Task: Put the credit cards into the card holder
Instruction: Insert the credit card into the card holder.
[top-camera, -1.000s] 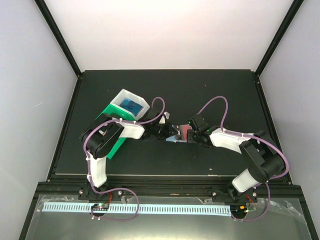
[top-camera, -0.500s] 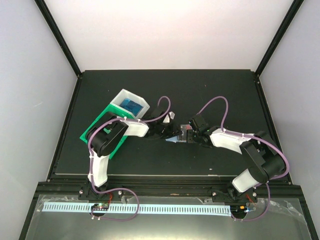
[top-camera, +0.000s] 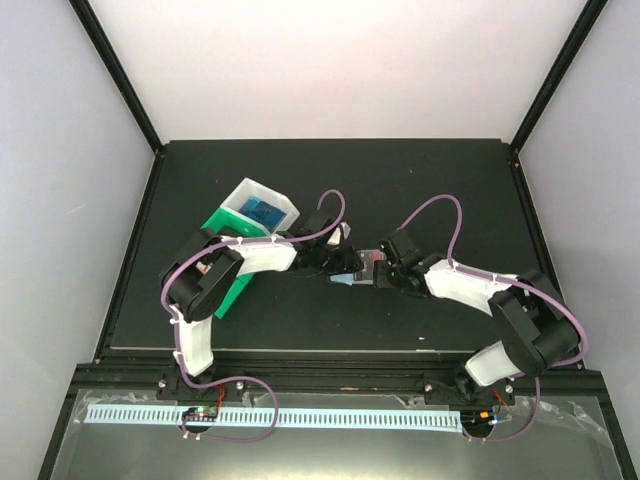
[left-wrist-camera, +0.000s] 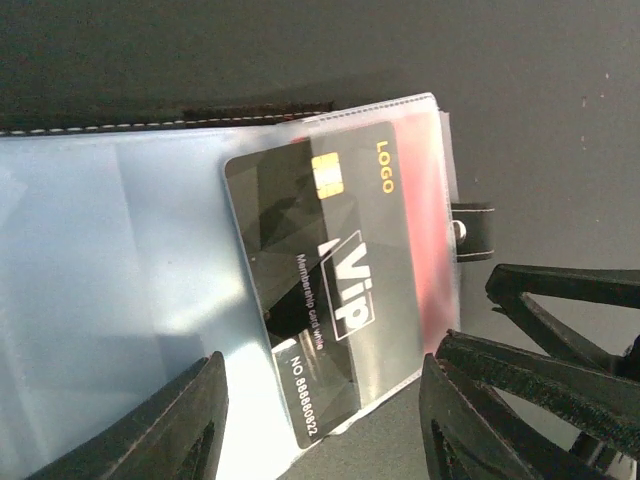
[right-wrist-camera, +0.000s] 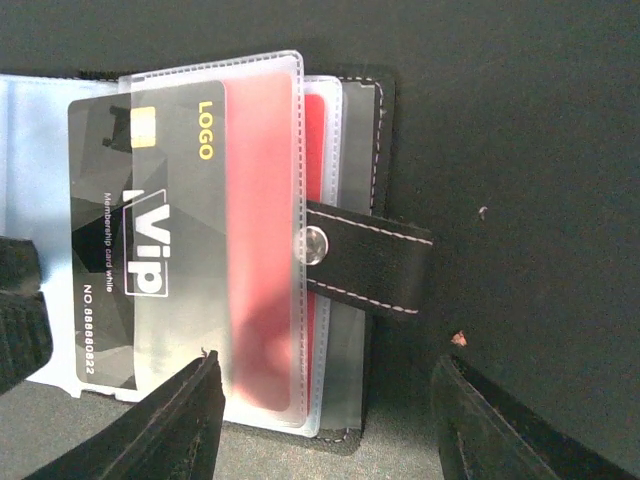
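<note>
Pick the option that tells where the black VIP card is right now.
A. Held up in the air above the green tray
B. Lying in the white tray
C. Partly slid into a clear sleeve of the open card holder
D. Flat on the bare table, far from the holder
C: the wrist views show the black VIP card partly under a clear sleeve of the open card holder, one end sticking out.

white tray (top-camera: 238, 200), green tray (top-camera: 214, 222) block left side; bare table (top-camera: 430, 180) behind card holder (top-camera: 352, 276).
</note>
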